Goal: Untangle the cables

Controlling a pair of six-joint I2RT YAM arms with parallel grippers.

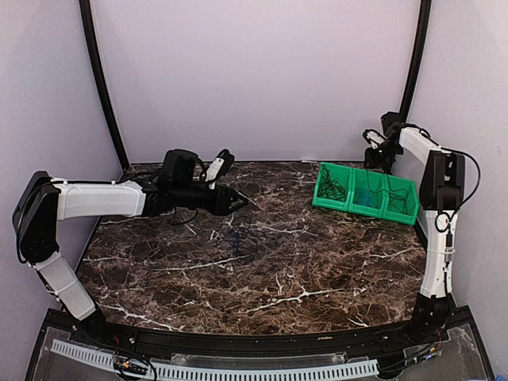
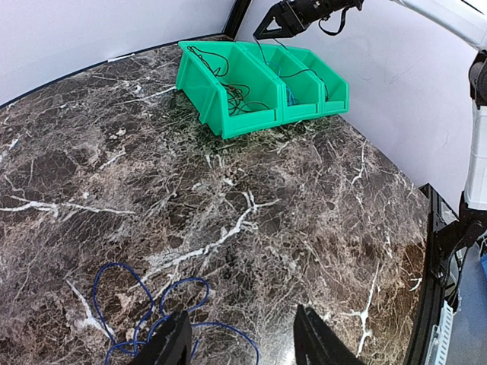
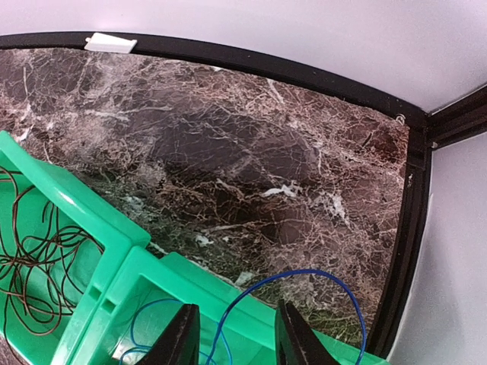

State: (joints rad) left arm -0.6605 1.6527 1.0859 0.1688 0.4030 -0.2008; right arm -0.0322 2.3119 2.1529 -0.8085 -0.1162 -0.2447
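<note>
**Inspector:** Now, the left tool (image 2: 242,319). What state?

**Assessor:** Partly open, with nothing between its fingers. It hangs well above the desk (image 1: 262,270), pointing across toward the green bins (image 2: 228,125).

**Inspector:** Where is the cable nearest it?

**Assessor:** A loose blue cable (image 2: 186,280) lies on the desk in several overlapping loops. In the left wrist view it sits just beside the tool's left-hand finger and runs partly behind it. No contact is visible, and the gap between the fingers shows part of the cable on the marble.

**Inspector:** And the right tool (image 3: 237,306)?

**Assessor:** It is raised above the back of the bins, well apart from the left tool. Its fingers stand narrower but visibly apart. A second blue cable (image 3: 304,271) rises through that gap, arches out over the bin rim and the desk beyond, then drops out of view. As far as the right wrist view shows, the fingers are not pressed onto it.

**Inspector:** Contents of the bins?

**Assessor:** Black cables (image 3: 34,266) lie tangled in the compartment at the left of the right wrist view. More blue wire shows in the compartment next to it, under the right tool. From the left wrist camera, a thin strand hangs from the right tool into the bins. I cannot tell its colour.
</note>
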